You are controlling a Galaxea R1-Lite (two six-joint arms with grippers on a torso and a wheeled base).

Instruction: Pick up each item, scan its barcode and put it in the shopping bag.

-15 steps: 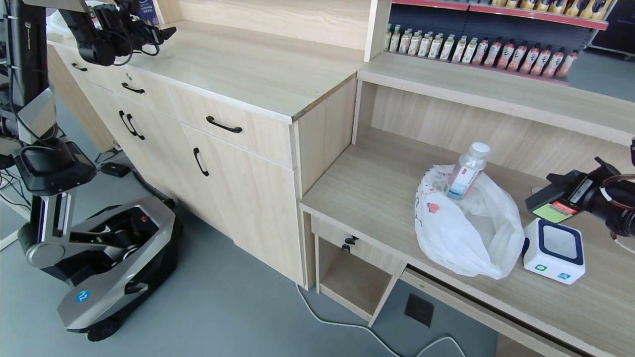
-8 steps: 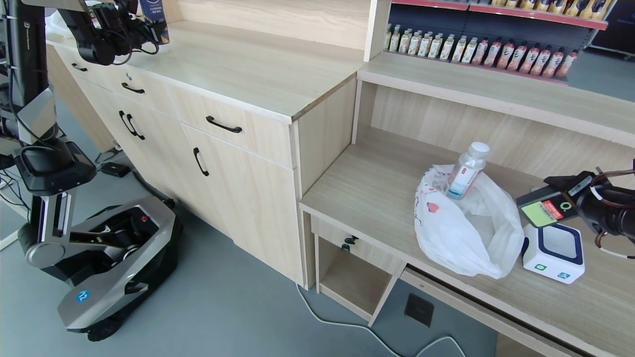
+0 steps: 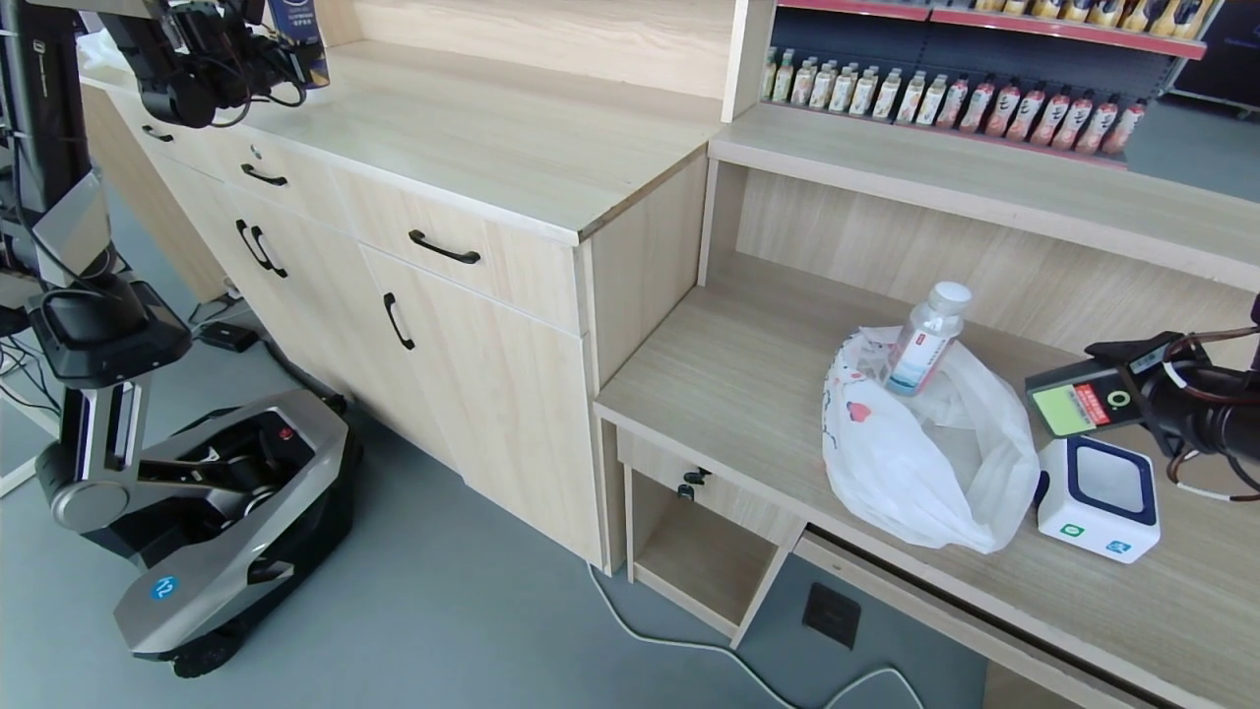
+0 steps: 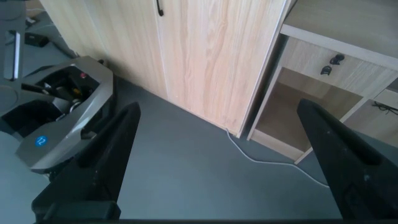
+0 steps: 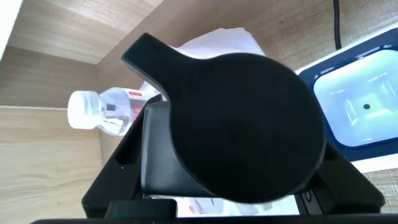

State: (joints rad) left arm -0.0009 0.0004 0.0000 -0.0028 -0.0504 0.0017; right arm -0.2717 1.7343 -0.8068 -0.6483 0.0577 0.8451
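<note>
Right arm pose: forearm comes in from the 3 o'clock edge of the head view, roughly level above the desk [image 3: 748, 374], wrist pointing toward 9 o'clock
Right gripper [image 3: 1122, 394]: clamped on a dark box [image 3: 1078, 406], with one finger across its far edge
Dark box: held in the air clear of the desk, its green and red label turned up toward the head camera; at 11 o'clock of the scanner [image 3: 1101, 497] and at 2 o'clock of the shopping bag [image 3: 925, 463]
Left arm pose: wrist camera looks down on grey floor beside the cabinet [image 4: 211, 56]
Left gripper [image 4: 217, 106]: both fingers [image 4: 106, 155] spread wide, nothing between them
Shopping bag: white plastic, slumped on the desk, mouth open upward
Bottle [image 3: 923, 340]: clear, white cap, standing in the bag's far side, leaning slightly toward 1 o'clock; also seen past the right gripper in the right wrist view [image 5: 106, 112]
Scanner: white cube with a blue-rimmed window on top, on the desk just beside the bag at 3 o'clock
Store shelf [image 3: 945, 98]: row of bottles at 12 o'clock, behind the counter
Floor: a second robot [image 3: 197, 532] at 9 o'clock of the cabinet; a white cable [image 3: 689, 640] at 6 o'clock of the desk
</note>
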